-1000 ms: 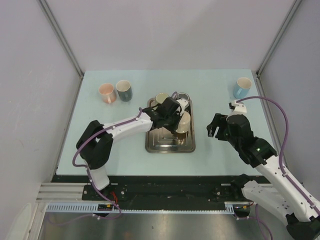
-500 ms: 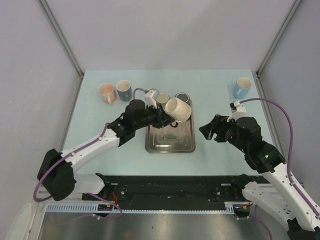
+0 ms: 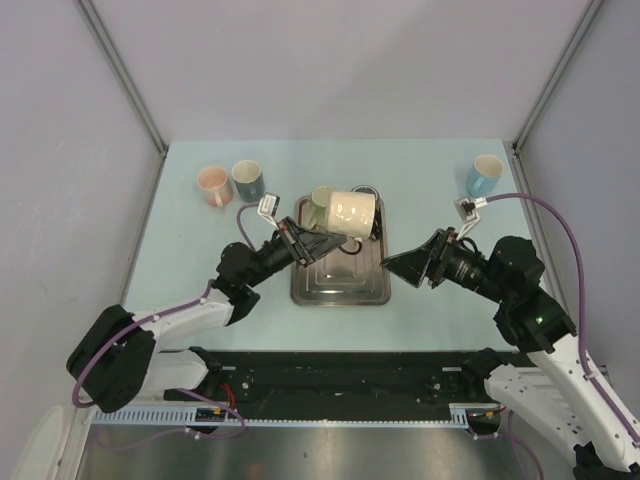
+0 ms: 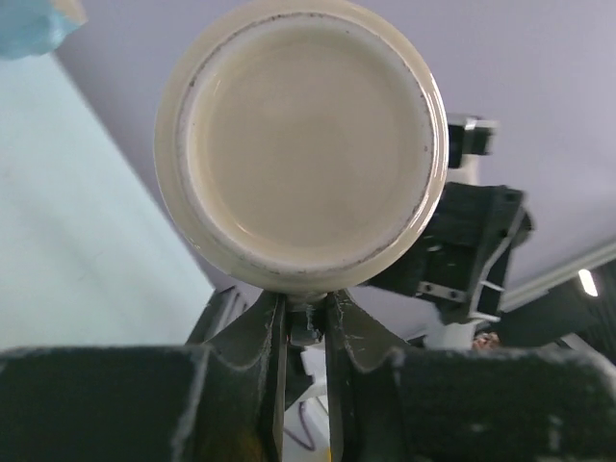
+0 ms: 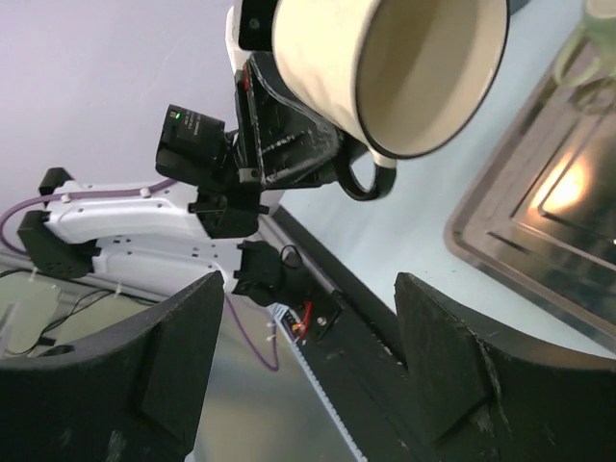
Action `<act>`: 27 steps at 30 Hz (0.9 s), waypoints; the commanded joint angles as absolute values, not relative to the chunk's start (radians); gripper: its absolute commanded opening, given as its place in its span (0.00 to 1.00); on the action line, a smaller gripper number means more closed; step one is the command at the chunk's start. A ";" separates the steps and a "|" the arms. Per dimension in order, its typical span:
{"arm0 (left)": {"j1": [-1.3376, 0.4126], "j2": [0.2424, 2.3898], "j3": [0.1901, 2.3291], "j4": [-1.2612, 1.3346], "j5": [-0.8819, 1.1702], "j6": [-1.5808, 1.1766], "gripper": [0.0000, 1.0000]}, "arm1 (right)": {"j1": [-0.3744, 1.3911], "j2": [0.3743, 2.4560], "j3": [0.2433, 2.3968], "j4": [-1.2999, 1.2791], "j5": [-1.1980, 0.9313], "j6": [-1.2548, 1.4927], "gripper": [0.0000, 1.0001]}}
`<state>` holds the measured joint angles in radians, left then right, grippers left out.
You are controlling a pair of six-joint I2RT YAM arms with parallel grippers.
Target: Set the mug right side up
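Just right of the metal tray (image 3: 340, 293), the right gripper (image 3: 396, 264) hangs with its jaws wide apart, holding nothing. Over the tray's left side, the left gripper (image 4: 306, 322) is pinched on the handle of the cream mug (image 3: 352, 212). This mug lies sideways in the air above the tray's far end, its mouth toward the right gripper. A green mug (image 3: 321, 197) sits at the tray's far left corner.

cream mug (image 3: 352, 212) lifted off tray (image 3: 340, 285), tipped sideways, mouth rightward
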<state>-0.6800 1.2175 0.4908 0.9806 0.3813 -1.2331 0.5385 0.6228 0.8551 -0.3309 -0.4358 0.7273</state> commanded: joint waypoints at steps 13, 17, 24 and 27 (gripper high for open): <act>-0.724 1.071 0.537 1.135 0.376 -1.184 0.00 | 0.756 0.774 0.818 -0.056 -0.377 0.798 0.73; -0.739 1.062 0.552 1.091 0.365 -1.163 0.00 | 0.767 0.795 0.819 -0.011 -0.326 0.793 0.72; -0.772 1.057 0.548 1.100 0.338 -1.172 0.00 | 0.795 0.827 0.819 0.040 -0.192 0.761 0.68; -0.779 1.057 0.554 1.095 0.334 -1.170 0.00 | 0.798 0.853 0.819 0.069 -0.204 0.767 0.67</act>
